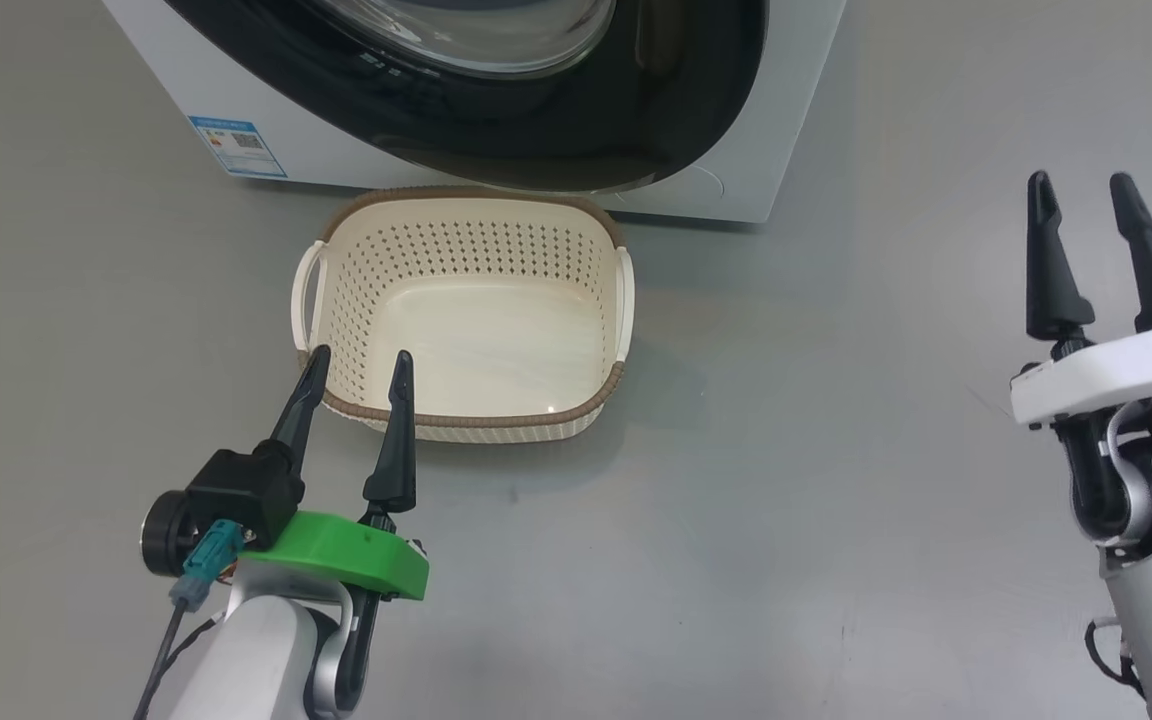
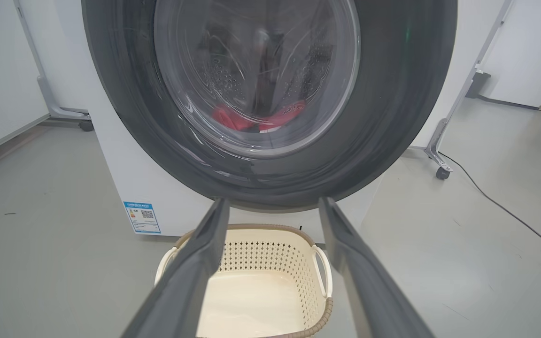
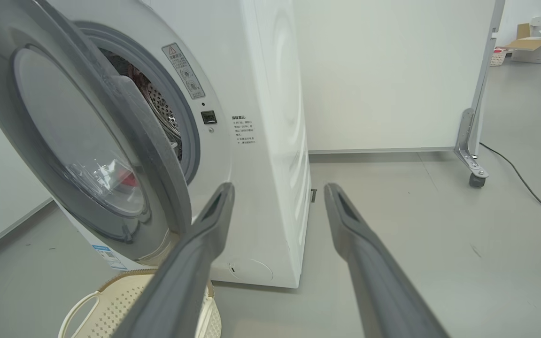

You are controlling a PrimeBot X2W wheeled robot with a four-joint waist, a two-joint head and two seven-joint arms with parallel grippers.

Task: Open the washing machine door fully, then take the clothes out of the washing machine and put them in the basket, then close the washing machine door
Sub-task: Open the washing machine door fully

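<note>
One basket [image 1: 476,340] sits just beyond left gripper [image 1: 361,353].

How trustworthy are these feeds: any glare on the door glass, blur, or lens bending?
Head view: sharp, evenly lit, a soft shadow right of the basket. Left wrist view: reflections streak the door, so the clothes show hazily through it; the left gripper blurs up close. Right wrist view: the wide lens bows the washing machine's edges, and the right gripper is unfocused.
</note>
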